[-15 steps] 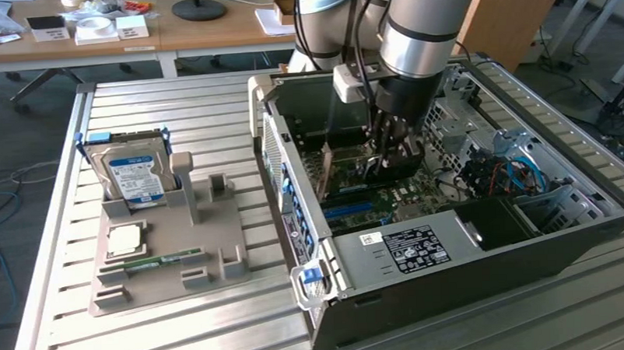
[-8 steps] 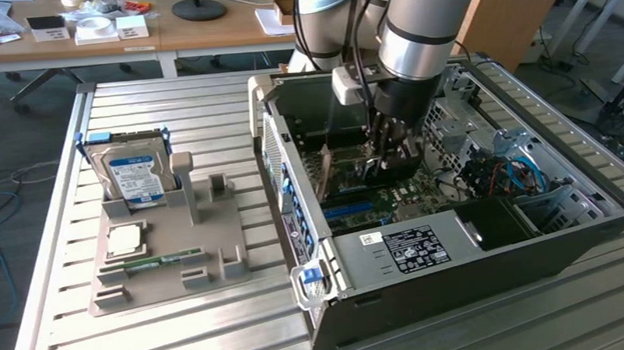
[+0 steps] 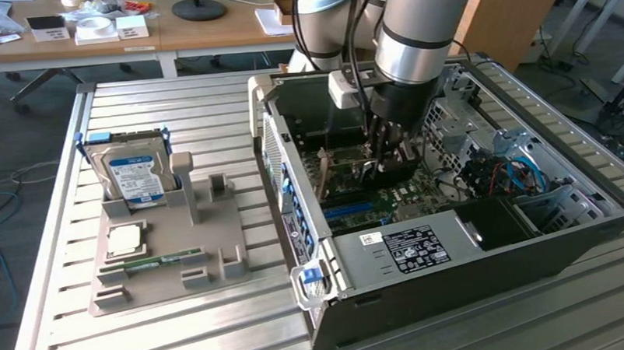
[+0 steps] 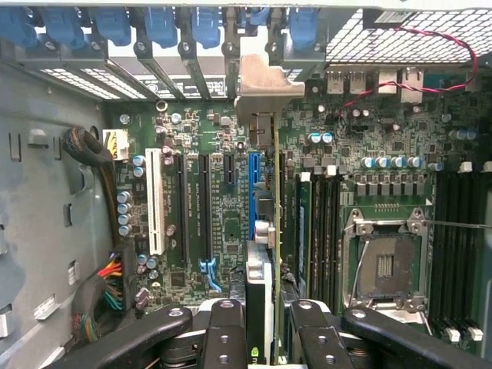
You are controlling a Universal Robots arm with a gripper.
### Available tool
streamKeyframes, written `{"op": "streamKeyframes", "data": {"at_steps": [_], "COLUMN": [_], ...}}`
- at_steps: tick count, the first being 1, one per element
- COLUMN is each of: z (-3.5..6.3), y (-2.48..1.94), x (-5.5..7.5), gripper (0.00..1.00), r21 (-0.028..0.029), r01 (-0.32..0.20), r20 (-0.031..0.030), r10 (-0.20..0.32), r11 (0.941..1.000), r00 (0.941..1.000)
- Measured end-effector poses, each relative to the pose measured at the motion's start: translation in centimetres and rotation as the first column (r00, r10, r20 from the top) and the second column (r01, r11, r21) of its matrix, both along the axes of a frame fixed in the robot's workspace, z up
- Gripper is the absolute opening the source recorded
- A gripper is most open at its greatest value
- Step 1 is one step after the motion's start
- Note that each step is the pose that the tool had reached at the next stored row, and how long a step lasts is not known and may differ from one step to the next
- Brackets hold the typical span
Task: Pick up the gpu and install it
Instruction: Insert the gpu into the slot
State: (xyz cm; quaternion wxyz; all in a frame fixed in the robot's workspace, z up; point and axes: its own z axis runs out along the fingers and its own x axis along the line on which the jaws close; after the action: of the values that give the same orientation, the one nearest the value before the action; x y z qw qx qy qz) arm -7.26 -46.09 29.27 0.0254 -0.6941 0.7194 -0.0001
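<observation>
Standing on edge inside the open computer case point(image 3: 452, 295), the gpu point(image 4: 274, 200) runs lengthwise alongside the blue expansion slot point(image 4: 254, 184) of the motherboard point(image 4: 207, 138), just beside it on the side toward the memory slots point(image 4: 323, 223). The jaws are closed on the gpu, one of the fingers point(image 4: 225, 330) against each flat face, at the end of the card farthest from the case's rear wall. Gripping it by the faces keeps the card upright with its lower edge toward the board, which I judge is how a slot must be entered. Whether that edge has gone into a slot cannot be told.

At the card's far end, its grey bracket point(image 4: 265, 84) sits against the rear openings beyond the blue slot's end. Room is tight: neighbouring black slots flank the blue slot on one side, memory slots on the other, with the processor socket point(image 4: 384, 265) further out. Above the card the case is open, so straight up and down looks like the free direction.

Well apart from the blue slot, outside the case on the slatted surface point(image 3: 193, 327), a grey holder point(image 3: 195, 226) carries a hard drive point(image 3: 135, 177) and a RAM stick point(image 3: 162, 260).
</observation>
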Motion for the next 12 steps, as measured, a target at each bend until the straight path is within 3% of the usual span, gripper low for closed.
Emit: {"op": "streamKeyframes", "data": {"at_steps": [12], "z": [-0.46], "y": [0.0], "x": [-0.14], "gripper": [0.27], "r21": [0.0001], "r01": [0.0], "r20": [-0.0001], "r10": [0.0], "r11": [1.0], "r00": [1.0]}}
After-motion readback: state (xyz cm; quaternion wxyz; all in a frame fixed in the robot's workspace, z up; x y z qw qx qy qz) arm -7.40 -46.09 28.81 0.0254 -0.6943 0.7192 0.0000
